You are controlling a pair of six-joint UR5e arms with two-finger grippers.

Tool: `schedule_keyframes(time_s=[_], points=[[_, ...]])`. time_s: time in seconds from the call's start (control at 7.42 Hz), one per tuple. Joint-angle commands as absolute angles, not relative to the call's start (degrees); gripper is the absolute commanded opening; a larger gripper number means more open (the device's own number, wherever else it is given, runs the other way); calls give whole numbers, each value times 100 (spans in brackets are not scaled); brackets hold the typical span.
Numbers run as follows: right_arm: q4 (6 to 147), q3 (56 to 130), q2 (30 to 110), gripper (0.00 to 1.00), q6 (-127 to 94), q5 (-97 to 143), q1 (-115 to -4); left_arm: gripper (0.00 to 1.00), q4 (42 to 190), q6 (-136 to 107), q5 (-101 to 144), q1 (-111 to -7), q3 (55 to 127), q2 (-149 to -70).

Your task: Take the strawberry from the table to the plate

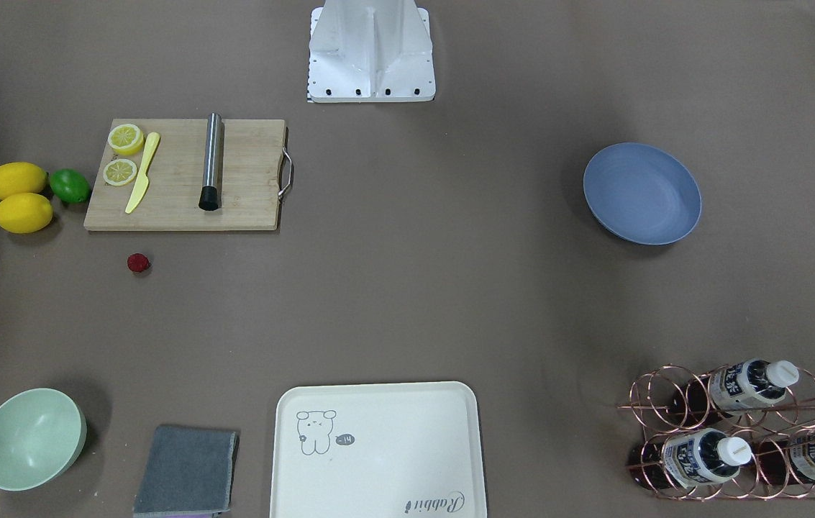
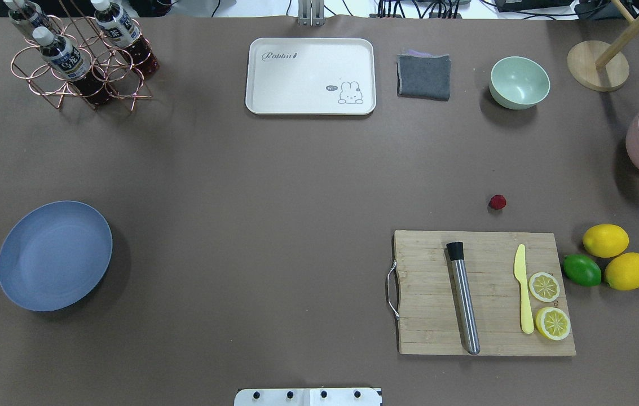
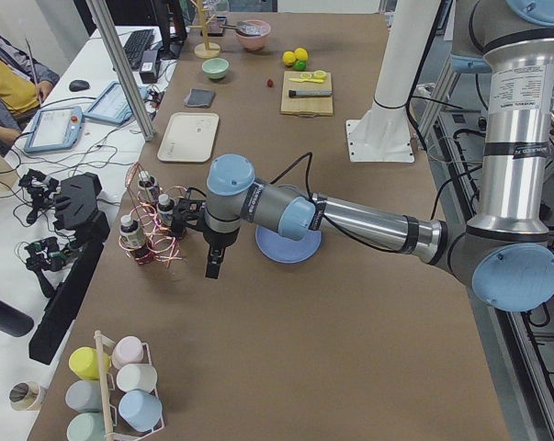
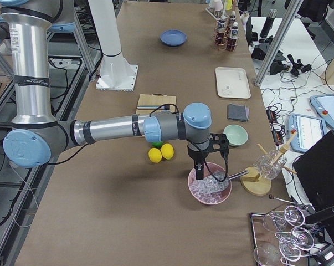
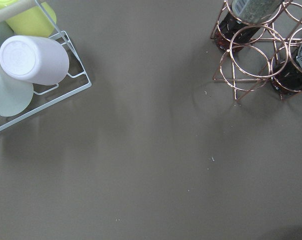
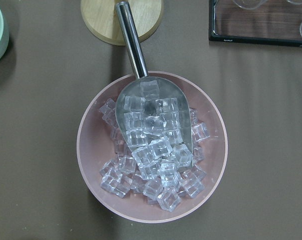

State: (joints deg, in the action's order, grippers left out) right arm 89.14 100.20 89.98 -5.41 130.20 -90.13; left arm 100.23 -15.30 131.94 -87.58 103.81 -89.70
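Note:
The strawberry point(image 1: 138, 262) point(image 2: 497, 202) point(image 3: 269, 83), small and dark red, lies on the brown table point(image 2: 274, 197) just beyond the cutting board's far edge. Far across the table sits the blue-grey plate point(image 1: 642, 193) point(image 2: 54, 255) point(image 4: 173, 37), with nothing on it; in the exterior left view the plate point(image 3: 299, 253) is partly behind my left arm. My left gripper point(image 3: 214, 262) hangs over bare table beside the plate; it is open. My right gripper point(image 4: 199, 169) hovers over a pink ice bowl, well away from the strawberry; it is open too.
A wooden cutting board point(image 2: 483, 293) carries a steel muddler, a yellow knife and lemon slices. Two lemons point(image 2: 615, 256) and a lime point(image 2: 581, 269) lie beside it. A cream tray point(image 2: 311, 76), grey cloth point(image 2: 423, 76), green bowl point(image 2: 519, 82), bottle rack point(image 2: 79, 59) and pink ice bowl point(image 6: 90, 150) line the edges.

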Motion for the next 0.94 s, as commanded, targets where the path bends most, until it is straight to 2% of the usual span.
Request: schedule_keyframes(time_s=[0.0, 0.81], points=[[8903, 10072, 9078, 100, -536, 13182, -9070, 98, 10055, -1556, 13192, -8754, 10459, -8947], [8912, 10081, 9123, 100, -554, 13219, -9149, 98, 10090, -1582, 13034, -8710, 10424, -8842]])
